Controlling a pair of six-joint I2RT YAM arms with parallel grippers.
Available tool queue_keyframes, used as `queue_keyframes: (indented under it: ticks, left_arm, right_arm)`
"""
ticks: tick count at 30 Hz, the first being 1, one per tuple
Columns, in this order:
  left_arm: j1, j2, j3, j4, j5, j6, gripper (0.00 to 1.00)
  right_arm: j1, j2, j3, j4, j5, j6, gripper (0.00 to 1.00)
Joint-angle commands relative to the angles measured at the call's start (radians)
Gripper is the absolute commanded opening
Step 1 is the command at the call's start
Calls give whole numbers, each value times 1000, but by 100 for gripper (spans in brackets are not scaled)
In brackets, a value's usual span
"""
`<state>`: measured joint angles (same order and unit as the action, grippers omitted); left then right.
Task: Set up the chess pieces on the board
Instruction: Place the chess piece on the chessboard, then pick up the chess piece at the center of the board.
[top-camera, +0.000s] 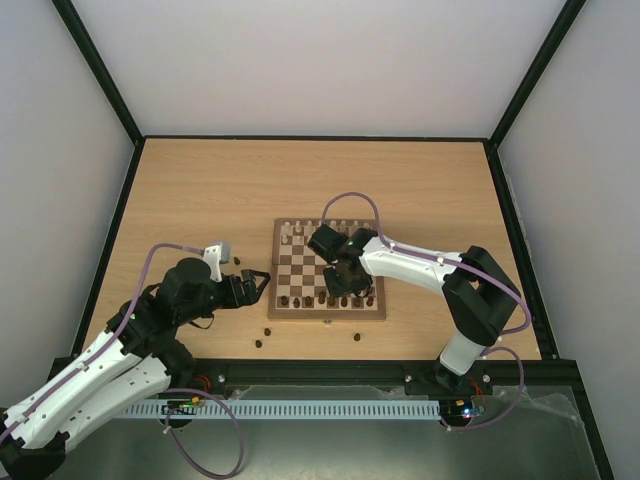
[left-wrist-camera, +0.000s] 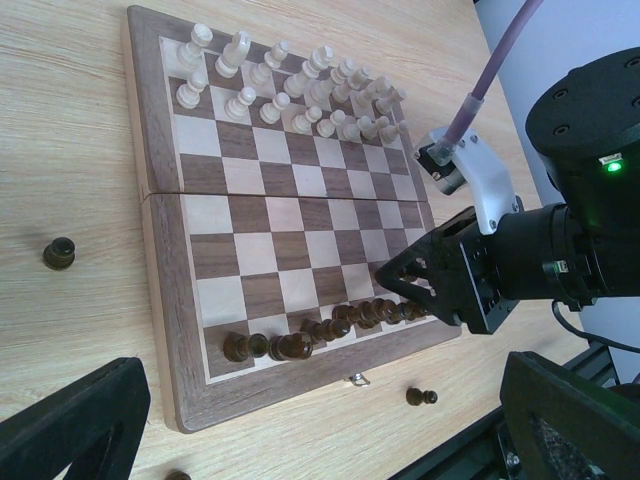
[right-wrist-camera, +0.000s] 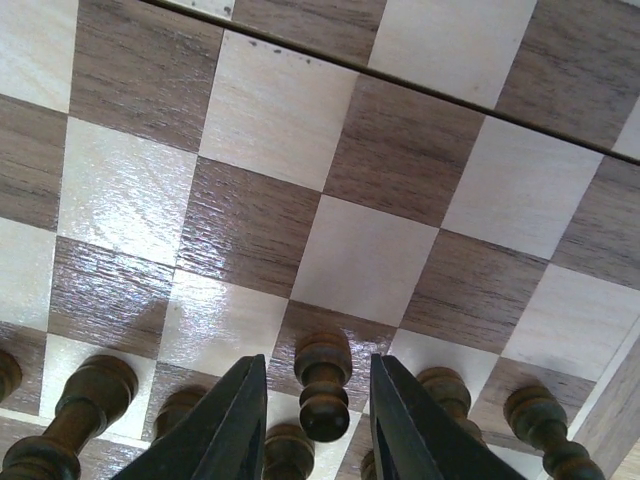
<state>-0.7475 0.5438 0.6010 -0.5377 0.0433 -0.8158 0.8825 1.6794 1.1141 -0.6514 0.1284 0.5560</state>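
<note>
- Right gripper (right-wrist-camera: 316, 362) is down at the near side of the chessboard (left-wrist-camera: 150, 120). Its jaws are only part-way open, one on each side of a dark pawn (right-wrist-camera: 323, 385).
- The pawn stands upright on its square with a sliver of board showing either side, so it looks free rather than pinched.
- Its long axis runs up and down, much like the fingers, so the clean way out looks to be straight up. Any sideways drift could clip the pawn or the crowded dark pieces (left-wrist-camera: 330, 330) around it.
- Pale pieces (left-wrist-camera: 290, 85) fill the two far rows, well apart from all this.
- Left gripper (top-camera: 262, 286) hangs just off the board's left edge with its jaws spread wide and nothing in them.
- A loose dark piece (left-wrist-camera: 58, 253) sits on the table (top-camera: 200, 190) just beside that left gripper, off the board's left edge. The left arm is plainly the nearer one for it.
- A second stray (left-wrist-camera: 421, 397) lies off the board's near edge, closer to the right arm's base.
- I can't tell whether either stray is standing or tipped over.
</note>
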Motion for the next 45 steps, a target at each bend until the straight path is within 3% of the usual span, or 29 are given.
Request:
queue_keyframes:
  ticks: [1,8,11,14,28,39,45]
  left_arm:
    - [5,4,1,2,-5,-2,99]
    - [5,13,12,4,-5,3,99]
    - [5,14,32,-4,-13,12,99]
    - [5,23,57,-14,-19,23,99]
    - [5,124,168,-88,-6,82,99]
    - [5,91,130,-39,-25,40,99]
    - [5,110,122,-22,-19,49,99]
  right_arm:
    - [-6,-24,12,-54,25,-5,32]
    - [-5,-202,64,-133,94,-2,60]
    - [-7,-326,81,-168,105,-1,76]
    - [-7,-436,88,-206,108,7,99]
    - [-7,-845,-207,-192,-66,127,99]
    - [4,-890,-364,-165,-179,167,100]
    - [104,-883,-415,-140,-146,249,100]
